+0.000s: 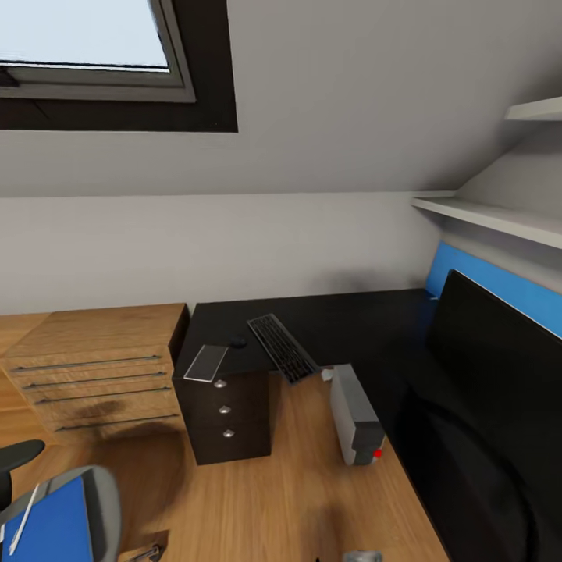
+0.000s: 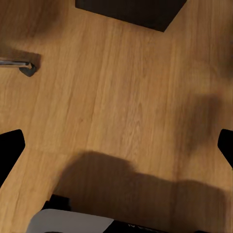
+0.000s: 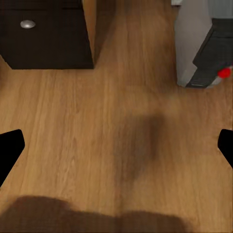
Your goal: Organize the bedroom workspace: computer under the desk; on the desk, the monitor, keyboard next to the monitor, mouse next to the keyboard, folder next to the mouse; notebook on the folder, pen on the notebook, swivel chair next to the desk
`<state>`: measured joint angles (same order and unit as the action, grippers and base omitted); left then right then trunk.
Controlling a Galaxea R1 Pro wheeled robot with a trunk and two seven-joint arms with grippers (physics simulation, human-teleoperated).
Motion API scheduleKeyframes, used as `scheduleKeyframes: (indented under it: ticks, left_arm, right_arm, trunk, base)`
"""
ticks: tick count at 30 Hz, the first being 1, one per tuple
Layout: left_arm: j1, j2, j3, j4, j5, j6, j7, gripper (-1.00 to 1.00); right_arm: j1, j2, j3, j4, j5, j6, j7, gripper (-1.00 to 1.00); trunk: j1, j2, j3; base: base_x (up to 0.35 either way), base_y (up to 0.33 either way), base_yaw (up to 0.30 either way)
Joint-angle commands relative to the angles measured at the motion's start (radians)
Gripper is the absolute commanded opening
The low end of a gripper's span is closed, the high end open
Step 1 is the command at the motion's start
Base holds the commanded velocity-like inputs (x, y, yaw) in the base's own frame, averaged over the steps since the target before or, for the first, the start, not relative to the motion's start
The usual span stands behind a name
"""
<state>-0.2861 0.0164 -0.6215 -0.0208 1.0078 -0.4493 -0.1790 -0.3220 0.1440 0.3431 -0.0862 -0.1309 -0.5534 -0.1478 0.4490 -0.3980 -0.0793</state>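
The blue flat folder point(image 1: 48, 523) lies on the grey swivel chair point(image 1: 105, 499) at the robot's lower left, nearer the left hand point(image 2: 116, 145), which hangs spread wide over bare wooden floor point(image 2: 121, 97), empty.

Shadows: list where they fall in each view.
Head view: a soft dark patch lies on the wall above the desk, another on the wooden dresser. Left wrist view: a broad shadow covers the floor near the camera. Right wrist view: a blurred streak darkens the floor middle beside the computer.
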Motion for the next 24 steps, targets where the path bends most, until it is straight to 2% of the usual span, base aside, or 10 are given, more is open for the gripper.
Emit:
scheduleKeyframes:
  ticks: [1,4,5,7,11,14,19,20,21,24]
  left_arm:
    - [-0.001,0.0,-0.005,0.001,0.011,-0.002,-0.007,1.0]
    - [-0.001,-0.001,-0.006,0.001,0.011,-0.004,-0.007,1.0]
    - [-0.001,-0.001,-0.005,0.001,0.011,-0.005,-0.007,1.0]
    - [-0.001,-0.001,-0.005,0.001,0.011,-0.005,-0.007,1.0]
    - [-0.001,-0.001,-0.006,0.001,0.011,-0.005,-0.007,1.0]
    - [-0.001,-0.002,-0.006,0.001,0.011,-0.005,-0.007,1.0]
    - [-0.001,-0.002,-0.006,0.0,0.011,-0.005,-0.007,1.0]
    - [-0.001,-0.002,-0.006,0.0,0.011,-0.005,-0.007,1.0]
    - [-0.001,-0.002,-0.006,0.0,0.011,-0.005,-0.007,1.0]
    - [-0.001,-0.003,-0.006,0.0,0.01,-0.005,-0.008,1.0]
  right_arm:
    - [-0.001,0.0,0.008,-0.02,-0.013,-0.002,-0.016,1.0]
    - [-0.001,-0.024,0.0,-0.185,-0.031,0.004,-0.072,1.0]
    - [-0.002,-0.032,-0.005,-0.211,-0.04,0.005,-0.077,1.0]
    - [-0.003,-0.05,-0.024,-0.282,-0.078,0.008,-0.086,1.0]
    - [-0.017,-0.065,-0.051,-0.364,-0.204,0.045,-0.087,1.0]
    - [-0.045,-0.067,-0.056,-0.385,-0.268,0.084,-0.075,1.0]
    - [-0.087,-0.069,-0.06,-0.446,-0.404,0.173,-0.002,1.0]
    - [-0.091,-0.07,-0.06,-0.471,-0.452,0.203,0.016,1.0]
    - [-0.093,-0.071,-0.06,-0.485,-0.478,0.219,0.025,1.0]
    - [-0.101,-0.075,-0.062,-0.553,-0.614,0.328,0.086,1.0]
  trunk:
    - [0.001,-0.002,-0.002]
    - [0.001,-0.002,-0.002]
    - [0.001,-0.002,-0.002]
    - [0.001,-0.002,-0.002]
    - [0.001,-0.002,-0.002]
    - [0.001,-0.002,-0.002]
    - [0.001,-0.002,-0.002]
    - [0.001,-0.002,-0.002]
    - [0.001,-0.002,-0.002]
    - [0.001,-0.002,-0.002]
  base:
    - [0.21,0.001,0.0]
    - [0.186,0.001,0.0]
    - [0.213,0.0,0.0]
    - [0.259,0.0,0.0]
    - [0.302,0.0,0.0]
    - [0.304,0.0,0.0]
    - [0.266,0.0,0.0]
    - [0.251,0.0,0.0]
    - [0.25,0.0,0.0]
    - [0.272,0.0,0.0]
